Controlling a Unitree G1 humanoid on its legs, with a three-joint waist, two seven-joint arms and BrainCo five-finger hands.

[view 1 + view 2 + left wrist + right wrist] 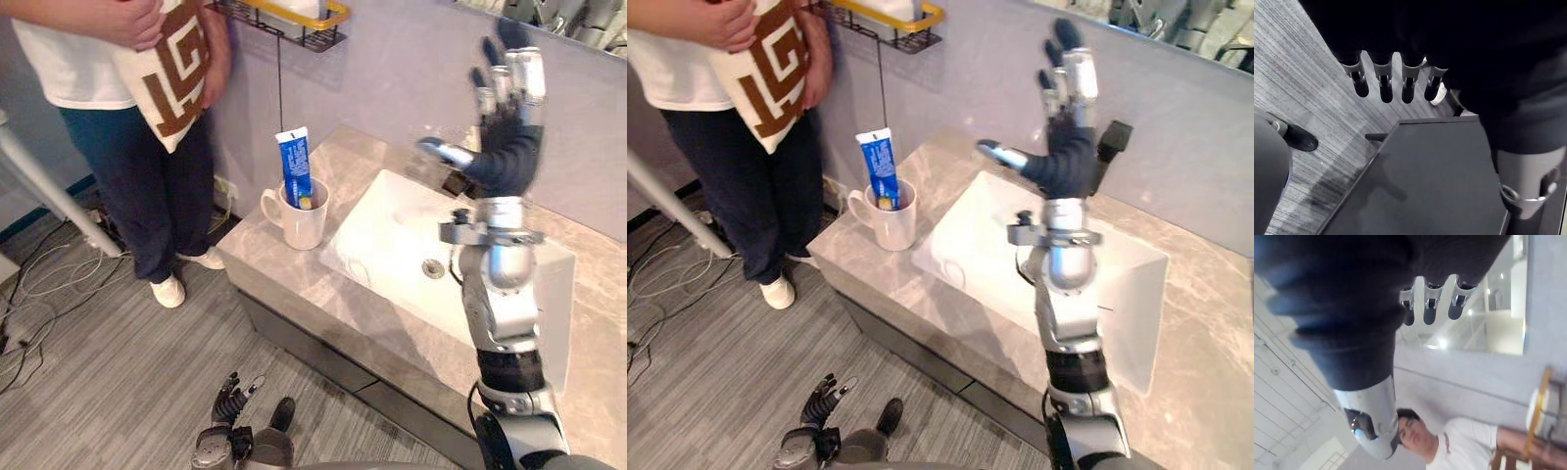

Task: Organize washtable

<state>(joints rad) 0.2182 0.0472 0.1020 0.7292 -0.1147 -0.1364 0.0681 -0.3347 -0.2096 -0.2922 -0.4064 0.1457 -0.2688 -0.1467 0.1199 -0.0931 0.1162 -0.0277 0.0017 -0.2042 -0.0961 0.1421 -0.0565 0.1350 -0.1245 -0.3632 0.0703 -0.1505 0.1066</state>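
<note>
A white mug [299,219] stands on the marble washtable [284,284] near its left end, with a blue toothpaste tube [296,167] upright inside it. Right of the mug lies the white basin [392,245] with its drain [433,266]. My right hand [502,147] is raised high above the basin, fingers straight and spread, thumb out to the left, holding nothing. Its fingers [1430,308] point up past the mirror in the right wrist view. My left hand [230,406] hangs low over the floor, fingers relaxed; its fingers [1386,83] show straight in the left wrist view.
A person [127,117] stands left of the washtable, hugging a white and brown patterned cushion [171,69]. A wire shelf with a yellow rim [294,20] hangs on the wall above the mug. Cables [39,294] lie on the grey floor at left.
</note>
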